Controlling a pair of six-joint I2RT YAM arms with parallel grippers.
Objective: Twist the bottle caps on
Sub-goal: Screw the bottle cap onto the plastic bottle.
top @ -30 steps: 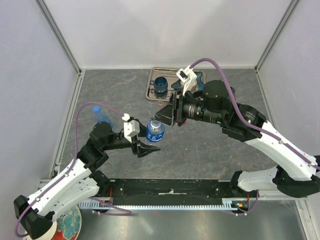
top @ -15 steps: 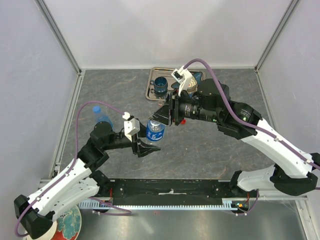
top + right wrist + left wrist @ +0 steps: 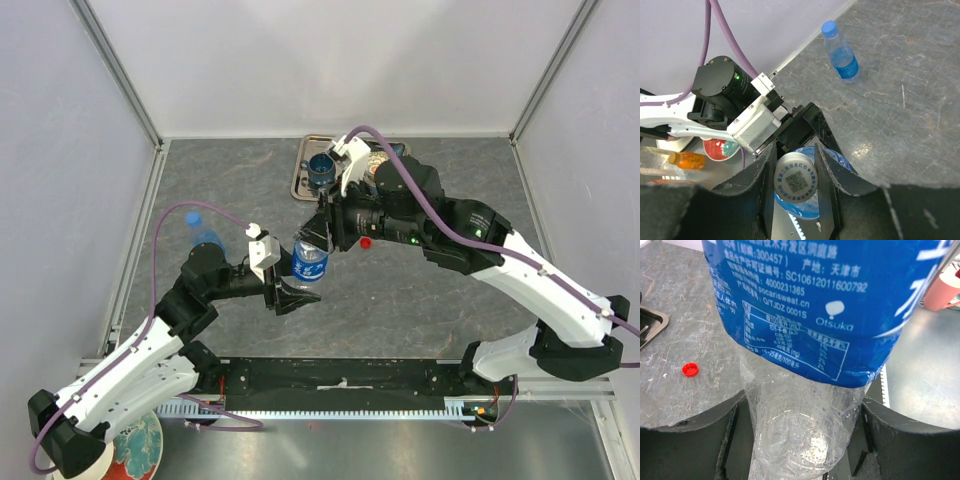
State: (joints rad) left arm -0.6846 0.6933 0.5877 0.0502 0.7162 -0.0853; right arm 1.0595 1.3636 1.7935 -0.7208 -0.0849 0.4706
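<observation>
My left gripper [image 3: 298, 286] is shut on the lower body of a clear, blue-labelled bottle [image 3: 309, 262] and holds it upright; in the left wrist view the bottle [image 3: 805, 315] fills the space between the left gripper's [image 3: 800, 440] jaws. My right gripper [image 3: 318, 233] is shut on a white cap [image 3: 796, 180] sitting on that bottle's mouth, one jaw on each side of it. How far it is threaded is hidden. A red cap [image 3: 366, 242] lies loose on the table, also in the left wrist view [image 3: 690, 370]. A second bottle [image 3: 204, 234] with a blue cap stands at the left.
A metal tray [image 3: 299, 172] at the back holds a dark blue cup [image 3: 322, 170]. The enclosure's walls stand on three sides. The second bottle [image 3: 840, 52] stands apart on the grey tabletop. A red-patterned bowl [image 3: 135, 450] sits off the table at the near left.
My right arm has moved only slightly and its wrist has turned with the white cap in its grip. The red cap on the table has come into view. The left arm has barely moved.
</observation>
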